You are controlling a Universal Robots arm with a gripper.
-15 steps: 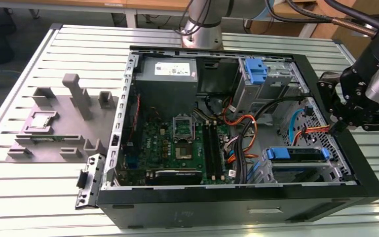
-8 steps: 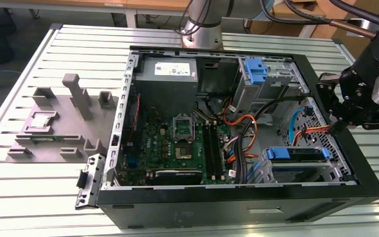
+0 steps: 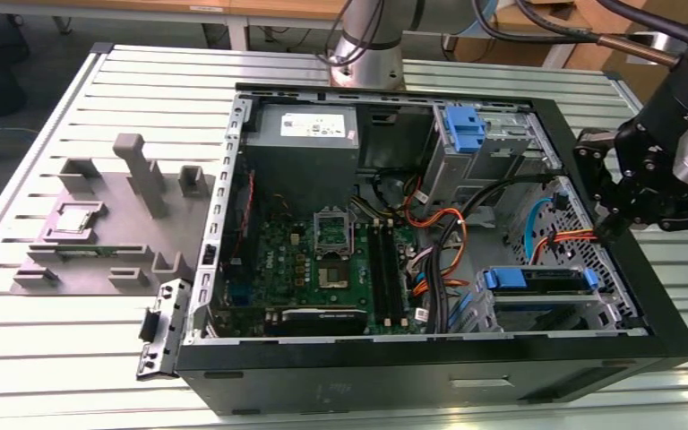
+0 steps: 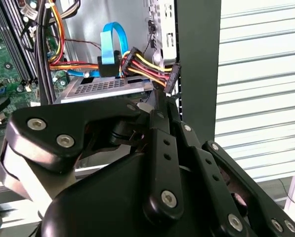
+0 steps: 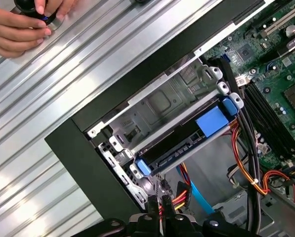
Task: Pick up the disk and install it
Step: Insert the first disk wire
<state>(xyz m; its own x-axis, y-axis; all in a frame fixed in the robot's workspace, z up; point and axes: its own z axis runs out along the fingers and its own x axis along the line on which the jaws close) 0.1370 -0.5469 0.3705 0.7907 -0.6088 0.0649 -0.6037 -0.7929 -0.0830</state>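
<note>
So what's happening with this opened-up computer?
A robot arm's tool hangs at the edge of an open computer case, on the exterior view's right, close to a bundle of coloured cables. The disk, in its blue carrier, already sits in the drive cage. A person's hands grip a small dark object on the slatted table.

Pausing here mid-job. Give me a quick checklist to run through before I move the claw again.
1. Disk in the drive cage: ok, it lies in the bay in its blue carrier.
2. Claw position: ok, at the case edge, beside the power connector.
3. Power connector plugged into the disk: not ok, it hangs apart from the disk.
4. Blue data cable attached: cannot tell.
5. Workspace free of people: not ok, a person's hands rest on the table beside the case.
</note>
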